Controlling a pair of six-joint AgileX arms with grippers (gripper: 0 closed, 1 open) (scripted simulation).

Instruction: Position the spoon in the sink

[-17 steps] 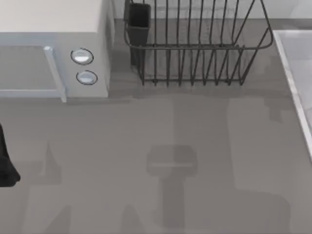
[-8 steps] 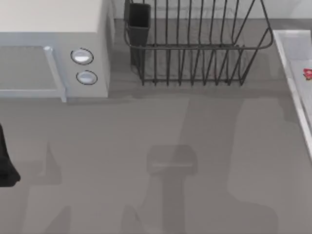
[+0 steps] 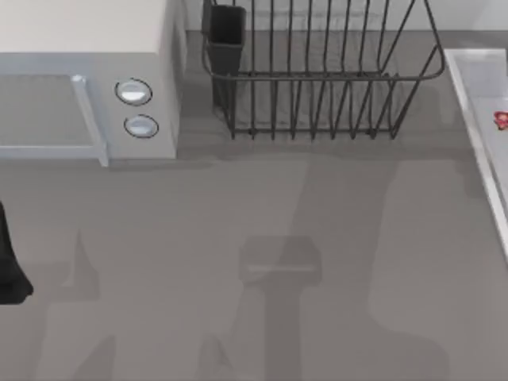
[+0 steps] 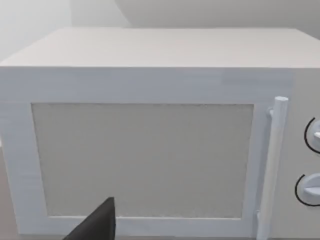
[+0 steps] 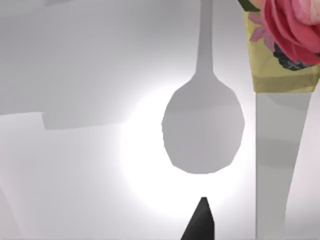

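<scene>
The left arm [image 3: 8,270] sits parked at the worktop's [image 3: 262,206] left edge, well to the left of and nearer than the dish rack [image 3: 317,79]. The left gripper [image 4: 97,225] faces the microwave's door, and I cannot tell whether its fingers are apart or together. The bare grey worktop in front of the rack carries only soft shadows.

The sink [image 3: 474,143] is to the right of the rack, at the worktop's right edge. The spoon [image 3: 501,119] shows as a red-pink speck within the sink's rim, level with the rack's front. In the right wrist view the right gripper [image 5: 200,222] points at the pale sink floor [image 5: 75,150]. The spoon [image 5: 280,70] is just beside a grey spoon-shaped shadow [image 5: 202,130]. These fingers are not clamped on the spoon.

The white microwave [image 3: 87,79] stands just left of the rack.
</scene>
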